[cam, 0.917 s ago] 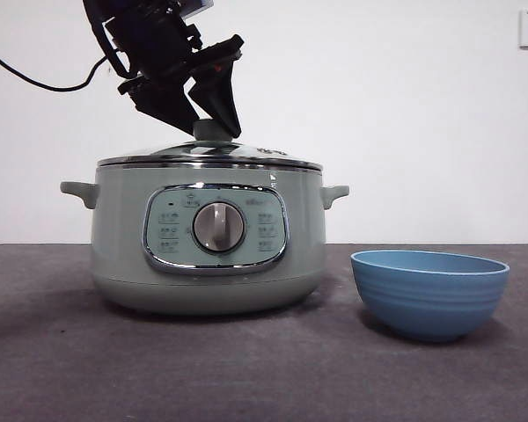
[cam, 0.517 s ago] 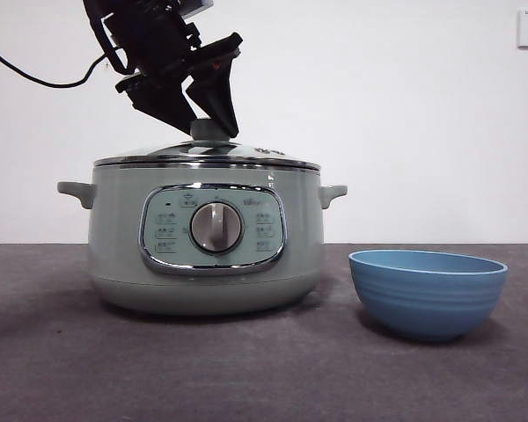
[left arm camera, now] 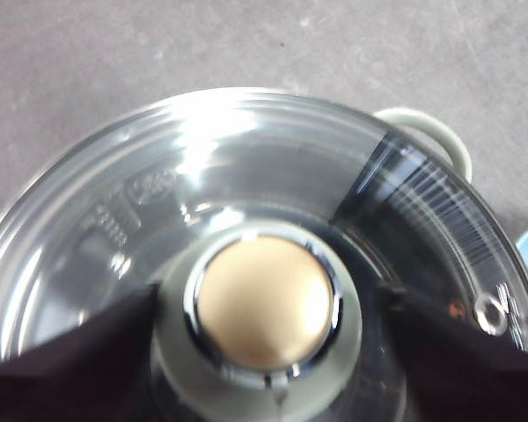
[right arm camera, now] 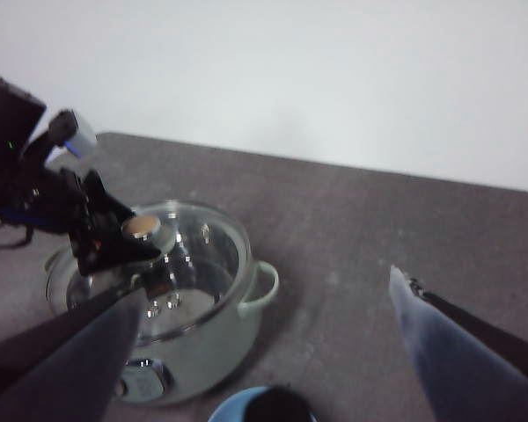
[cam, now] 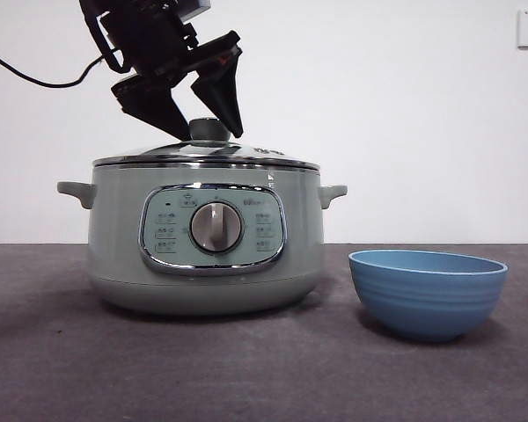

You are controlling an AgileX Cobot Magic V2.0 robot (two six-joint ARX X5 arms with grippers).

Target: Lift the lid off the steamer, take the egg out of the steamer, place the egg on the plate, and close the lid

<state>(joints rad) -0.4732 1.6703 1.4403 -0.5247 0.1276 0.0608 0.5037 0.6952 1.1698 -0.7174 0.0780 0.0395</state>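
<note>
Toward the upper left of the front view, the left gripper (cam: 200,127) hangs over the steamer (cam: 207,236), its jaws spread wide to either side of the lid's green knob (cam: 209,129). Half a second ago the jaws stood closer in against the knob and partly covered it; now more of the knob shows between them, and the left jaw sits a little further out. In the left wrist view the same gripper (left arm camera: 268,312) brackets the knob (left arm camera: 264,303) with a gap on each side, so it grips nothing. The lid (cam: 207,155) lies closed on the steamer's rim, level, as it did in both earlier pictures. The steamer stands on the dark desk (cam: 264,369) left of centre; it sat slightly further right a second ago and has not shifted since the half-second mark. At the lower right of the front view the plate (cam: 428,293) stands upright on the desk, apart from the steamer, unmoved. The right gripper (right arm camera: 264,352) waits high above the desk with its jaws wide apart and empty. No egg can be made out through the glass.
</note>
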